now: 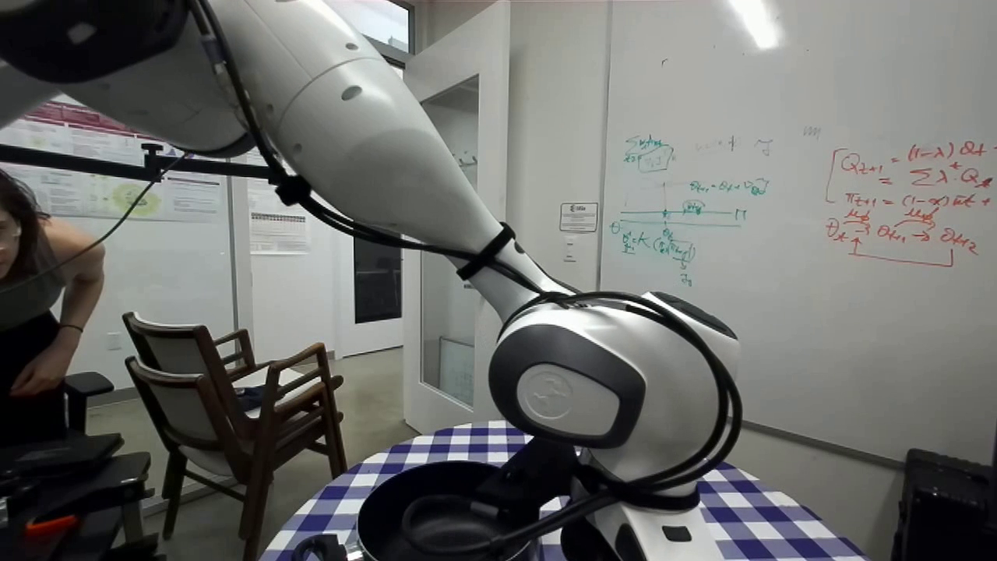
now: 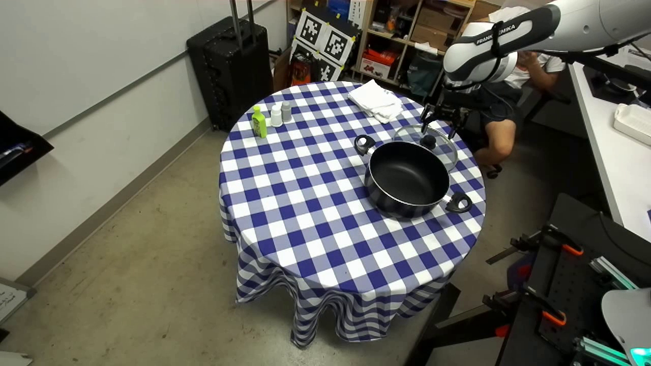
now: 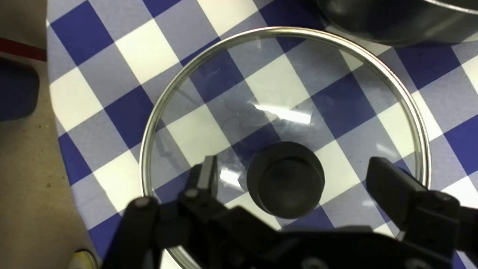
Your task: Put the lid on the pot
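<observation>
I find the tool spread, at the lower centre of the wrist view. Its fingers stand well apart, and in the frame the black knob of the lid lies between them, a gap showing on each side. The fingertips are still above the knob's level. The lid, clear glass with a metal rim, lies flat on the bench, knob up, filling the middle of that view. Just beside it, at the upper right, is the pot; a strip of checked cloth shows between the two.

In an exterior view I see the pot upright and open, right of centre, its handles pointing to the upper left and lower right. The lid is partly hidden behind it. At the bench's upper left I record a green bottle, a white shaker and a grey shaker. A folded napkin lies near its top edge.

In an exterior view the arm reaches from upper left to lower centre, hiding part of the pot. At the left edge I note a person leaning.
</observation>
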Tool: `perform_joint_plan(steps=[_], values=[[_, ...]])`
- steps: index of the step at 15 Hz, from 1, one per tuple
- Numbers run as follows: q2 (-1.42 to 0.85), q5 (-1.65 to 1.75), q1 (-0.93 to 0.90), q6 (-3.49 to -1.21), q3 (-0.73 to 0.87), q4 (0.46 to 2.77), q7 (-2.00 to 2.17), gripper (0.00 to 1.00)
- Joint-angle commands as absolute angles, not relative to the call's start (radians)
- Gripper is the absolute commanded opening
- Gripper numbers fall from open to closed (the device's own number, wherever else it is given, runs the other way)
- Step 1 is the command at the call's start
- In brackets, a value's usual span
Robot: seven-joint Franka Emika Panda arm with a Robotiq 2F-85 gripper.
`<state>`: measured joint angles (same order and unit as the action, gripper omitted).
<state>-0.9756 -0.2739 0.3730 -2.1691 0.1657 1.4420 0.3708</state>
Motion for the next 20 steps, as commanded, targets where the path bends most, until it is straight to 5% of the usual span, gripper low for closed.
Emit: perform_joint_plan(steps=[1,9,11,19,20], values=[[-1.043,-0.297,0.39,-2.101,0.157,1.334,0.352,1.0],[-1.144,-0.293,0.404,-1.99,0.146,1.185,0.354,1.0],[-1.162,-0.293,0.409,-1.964,0.143,1.154,0.353,0.72],[-1.222,-0.294,0.432,-1.883,0.138,1.059,0.358,0.14],[-1.226,-0.294,0.435,-1.873,0.135,1.051,0.355,0.57]])
